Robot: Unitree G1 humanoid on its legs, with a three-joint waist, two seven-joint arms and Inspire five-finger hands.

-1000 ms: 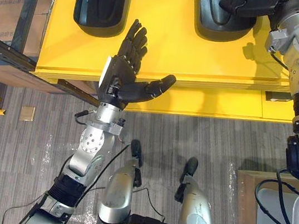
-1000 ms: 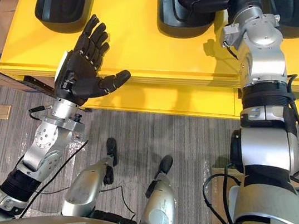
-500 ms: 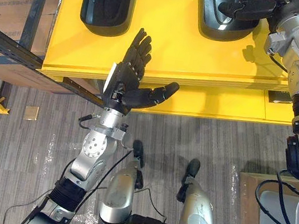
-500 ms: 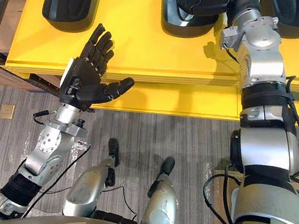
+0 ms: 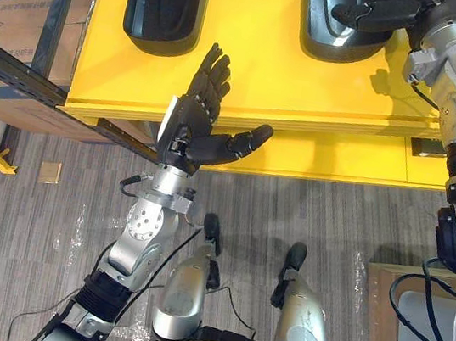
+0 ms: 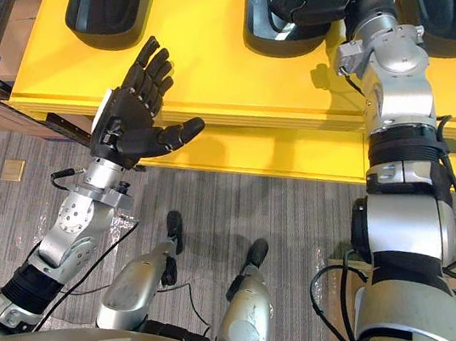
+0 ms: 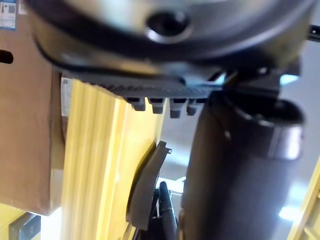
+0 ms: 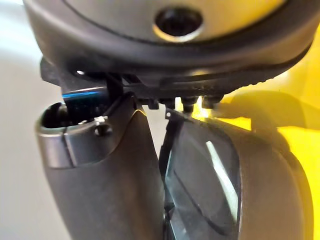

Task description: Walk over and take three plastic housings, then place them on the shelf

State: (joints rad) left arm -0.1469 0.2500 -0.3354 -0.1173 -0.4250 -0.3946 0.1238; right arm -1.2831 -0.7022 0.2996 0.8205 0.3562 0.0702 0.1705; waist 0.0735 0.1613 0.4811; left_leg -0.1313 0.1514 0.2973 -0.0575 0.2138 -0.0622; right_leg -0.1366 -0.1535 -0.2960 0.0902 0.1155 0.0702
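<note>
housing is sitting on the yellow table under the right hand, can't tell if it's clamped; left hand is hovering wide open. a shallow grip would be risking a slip.

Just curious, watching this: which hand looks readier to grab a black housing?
Right, I'd guess. The right hand has its thumb across the middle housing. The left hand is open above the near edge of the table, short of the left housing.
</note>
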